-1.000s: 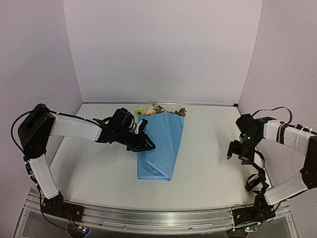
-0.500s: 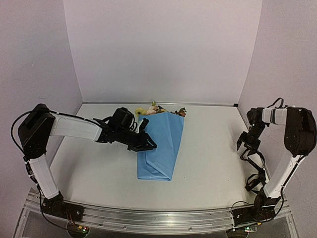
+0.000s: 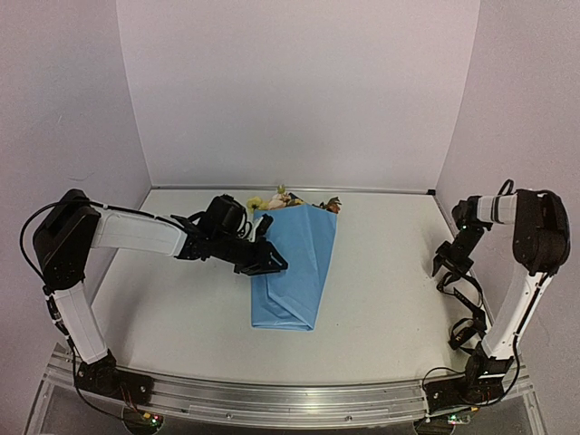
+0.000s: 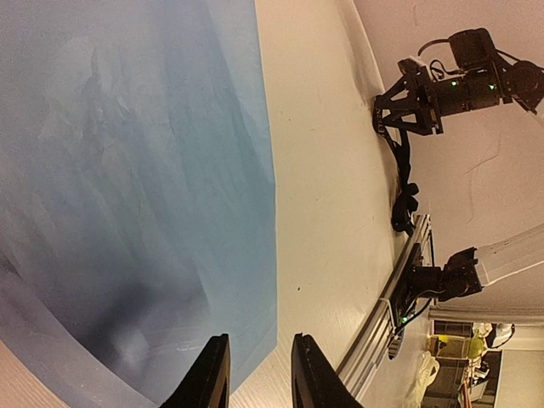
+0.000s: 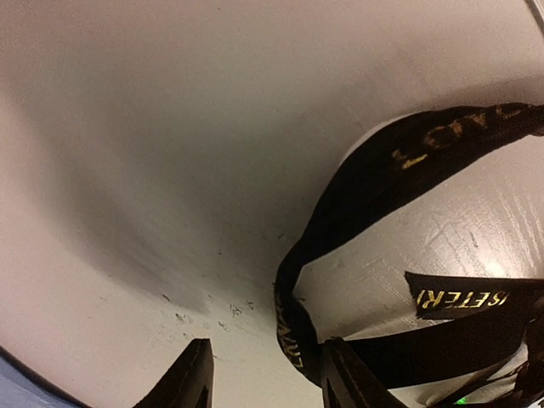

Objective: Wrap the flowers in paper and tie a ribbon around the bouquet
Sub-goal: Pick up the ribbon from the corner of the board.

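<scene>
Two robot arms at a white table, a paper-wrapped bouquet lying flat at its middle.
Light-blue paper covers the flowers, which show at the far end. The left gripper sits at the bouquet's left edge, fingers slightly apart; whether they pinch paper cannot be told. Near the table's right edge, the right gripper stands unclenched over a looped black ribbon with gold lettering.

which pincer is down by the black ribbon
The right pincer: the ribbon loops just ahead of it; the left pincer is at the blue paper instead.
</scene>
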{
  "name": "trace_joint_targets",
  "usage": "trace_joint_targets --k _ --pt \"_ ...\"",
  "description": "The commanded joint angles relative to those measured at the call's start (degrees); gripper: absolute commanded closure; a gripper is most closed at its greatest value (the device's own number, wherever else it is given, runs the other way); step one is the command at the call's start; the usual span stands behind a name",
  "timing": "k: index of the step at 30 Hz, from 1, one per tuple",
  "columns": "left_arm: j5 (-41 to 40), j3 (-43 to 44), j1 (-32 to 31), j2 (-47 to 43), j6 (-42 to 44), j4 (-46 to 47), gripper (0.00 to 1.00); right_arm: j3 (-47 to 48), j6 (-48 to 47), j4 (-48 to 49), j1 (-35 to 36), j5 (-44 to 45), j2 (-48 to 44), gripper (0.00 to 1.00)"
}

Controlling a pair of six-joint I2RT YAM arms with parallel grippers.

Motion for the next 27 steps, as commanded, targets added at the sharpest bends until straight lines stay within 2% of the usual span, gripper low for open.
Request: trace_joint_targets --k 1,3,7,10,16,24,27 --pt "1.0 2.8 0.3 -0.4 0.6 0.9 0.73 -0.8 3.1 -1.6 -0.1 -1.1 1.4 0.60" --pt "0.9 2.8 0.3 -0.5 0.6 0.8 0.73 -1.1 3.2 -1.4 -0.1 -1.3 1.3 0.66" --pt "0.5 3.0 0.3 -0.6 0.4 0.7 0.73 -1.2 3.1 -0.9 -0.1 -2.9 0.3 0.87" --pt "0.3 3.4 0.4 -0.4 0.3 0.7 0.72 -1.3 3.2 -0.3 0.4 -5.3 -1.4 0.99" --pt "0.6 5.0 0.5 0.6 1.0 0.4 0.70 0.2 2.6 0.3 6.4 -11.3 -7.9 1.00" --pt "0.7 7.0 0.6 0.9 3.3 0.0 0.70 10.1 4.0 1.4 26.1 -18.0 -11.1 1.00" --pt "0.1 7.1 0.6 0.4 5.2 -0.1 0.69 14.1 8.2 6.3 31.7 -21.1 -9.0 1.00"
